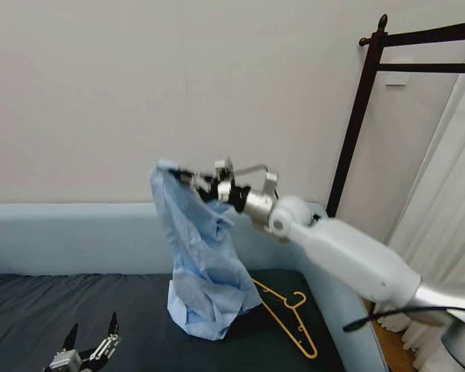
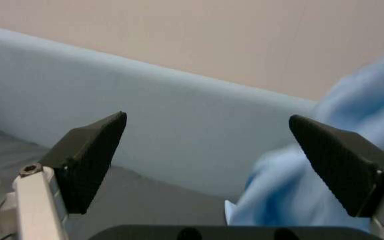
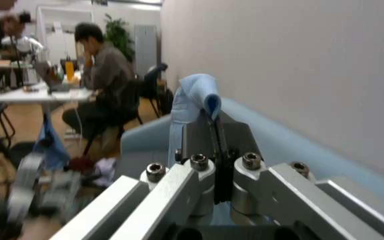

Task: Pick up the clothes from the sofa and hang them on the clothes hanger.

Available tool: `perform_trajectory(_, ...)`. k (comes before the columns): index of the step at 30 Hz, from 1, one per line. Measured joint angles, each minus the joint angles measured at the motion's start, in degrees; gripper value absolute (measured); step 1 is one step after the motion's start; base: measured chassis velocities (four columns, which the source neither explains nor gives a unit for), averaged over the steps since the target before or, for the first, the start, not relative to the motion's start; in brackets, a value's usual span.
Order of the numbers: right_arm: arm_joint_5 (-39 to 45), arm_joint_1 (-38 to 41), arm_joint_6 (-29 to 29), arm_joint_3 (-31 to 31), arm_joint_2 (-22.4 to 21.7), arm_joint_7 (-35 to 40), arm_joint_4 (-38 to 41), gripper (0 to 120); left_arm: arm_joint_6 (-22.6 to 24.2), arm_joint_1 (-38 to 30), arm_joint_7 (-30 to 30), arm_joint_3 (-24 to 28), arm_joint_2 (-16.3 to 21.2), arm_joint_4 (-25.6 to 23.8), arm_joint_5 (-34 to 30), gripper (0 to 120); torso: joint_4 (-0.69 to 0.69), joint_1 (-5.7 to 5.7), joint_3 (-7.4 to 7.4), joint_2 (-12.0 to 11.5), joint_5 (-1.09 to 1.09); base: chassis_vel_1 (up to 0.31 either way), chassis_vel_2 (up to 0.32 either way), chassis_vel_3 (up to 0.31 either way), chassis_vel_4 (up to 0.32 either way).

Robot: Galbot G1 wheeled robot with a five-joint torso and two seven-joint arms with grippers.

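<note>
— Where does the head camera sit?
— High and farthest back, facing forward and down over the sofa (image 1: 62, 232).
— And the wrist cameras?
— One sits low behind the left gripper (image 2: 209, 120), facing the sofa's backrest; the other looks close along the right gripper (image 3: 213, 120) toward the room (image 3: 18, 120) beyond; all three share the blue garment (image 1: 205, 263).

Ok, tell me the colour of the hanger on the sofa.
Yellow. The head view shows the hanger best, beside the cloth the right gripper holds.
</note>
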Motion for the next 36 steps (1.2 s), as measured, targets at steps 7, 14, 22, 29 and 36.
perform_trajectory(7,-8.4,-18.9,4.2,7.2,-5.0,-6.0,-4.1,0,2.2,-4.2,0.6,1.3,3.5,2.0,-1.2,96,0.03,-0.01,-0.01,0.0,-0.03,0.0,0.0,0.0,0.0)
perform_trajectory(14,-12.3,-24.0,5.4,14.3,-3.2,1.7,-6.3,0,0.9,-8.0,6.9,3.7,11.4,7.4,0.7,96,0.06,0.0,0.0,0.0,-0.04,0.0,0.0,0.0,0.0)
perform_trajectory(22,-16.3,-29.7,-7.7,21.6,-4.6,33.6,3.3,0,-0.1,-15.4,10.8,6.5,20.3,14.5,4.3,96,0.03,0.0,0.0,0.0,-0.04,0.0,0.0,0.0,0.0)
perform_trajectory(29,-16.4,-39.4,-13.3,26.1,-5.5,43.6,9.8,0,0.4,-16.5,11.2,9.7,19.2,16.6,5.4,96,0.04,0.0,0.0,0.0,-0.05,0.0,0.0,0.0,0.0)
perform_trajectory(36,-23.8,-43.5,-5.7,26.0,-6.3,33.7,13.7,0,0.0,-21.1,20.0,15.1,24.4,21.5,1.3,97,0.07,0.0,0.0,0.0,-0.04,0.0,0.0,0.0,0.0)
